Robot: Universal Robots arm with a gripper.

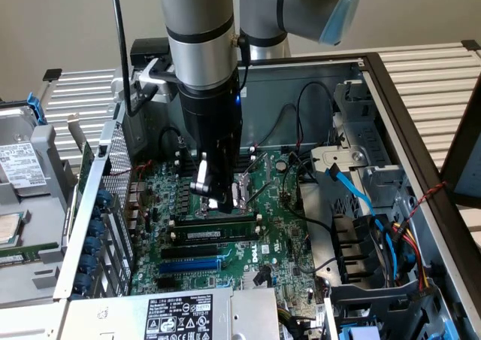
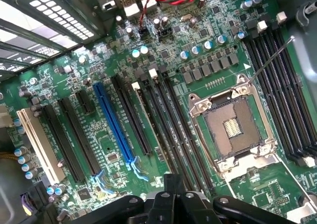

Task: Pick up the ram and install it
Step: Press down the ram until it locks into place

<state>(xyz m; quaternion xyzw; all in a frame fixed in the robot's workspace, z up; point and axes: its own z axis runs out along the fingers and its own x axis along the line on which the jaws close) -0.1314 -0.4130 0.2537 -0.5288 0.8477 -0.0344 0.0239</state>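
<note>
While the arm stands over the open computer case [image 1: 391, 84], the gripper [image 1: 214, 193] hangs low above the motherboard [image 1: 278, 235], its fingers pressed together with nothing seen between them. The ram [image 1: 218, 233] lies seated in a long black slot just below the gripper in the exterior view, a green stick carrying a white label strip; the fingertips sit close above it, and contact cannot be judged. Nearer the camera lies another black slot [image 1: 203, 248], then a blue slot [image 1: 192, 265]. In the wrist view the gripper [image 2: 171, 196] overhangs the board beside the open processor socket [image 2: 233, 127], with the blue slot [image 2: 114, 125] among parallel black slots. Blue cables [image 1: 353, 186] run at the exterior view's right.
</note>
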